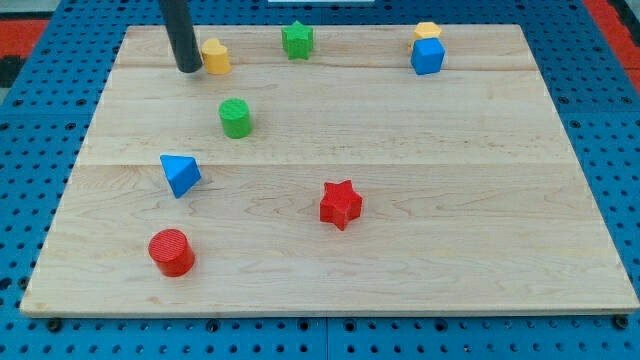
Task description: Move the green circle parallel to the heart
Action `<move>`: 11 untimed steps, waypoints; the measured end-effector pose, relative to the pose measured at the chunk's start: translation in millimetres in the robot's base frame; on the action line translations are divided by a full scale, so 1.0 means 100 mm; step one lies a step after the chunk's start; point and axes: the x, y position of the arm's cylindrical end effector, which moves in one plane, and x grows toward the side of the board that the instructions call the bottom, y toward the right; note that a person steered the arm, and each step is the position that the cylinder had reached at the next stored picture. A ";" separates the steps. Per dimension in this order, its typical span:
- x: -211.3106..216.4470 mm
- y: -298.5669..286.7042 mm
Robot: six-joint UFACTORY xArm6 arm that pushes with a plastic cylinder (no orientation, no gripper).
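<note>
The bench (400, 200) was a pale wooden board lying on a blue perforated base, with small coloured plastic blocks scattered over it. I carried no fingers at all, only a straight dark rod, so there was nothing to clench or release. My tip (188, 70) stood just beside the yellow heart-shaped block (215, 56), on the side toward the view's left, close enough that I could not tell whether they touched. The green circle, a short round cylinder (235, 118), lay below the heart toward the view's bottom and slightly toward the view's right, clear of both the heart and the rod. From my tip it therefore lay down and to the right. I judged that a push toward the view's top would line it up level with the heart, and that I must first come round the circle.
</note>
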 end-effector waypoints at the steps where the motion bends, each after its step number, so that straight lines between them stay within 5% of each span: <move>1: -0.16 0.31; 3: -0.17 1.29; 4: 0.13 1.05; 6: 1.50 1.17; 8: 0.72 0.76; 9: 0.92 0.82; 11: 0.31 0.49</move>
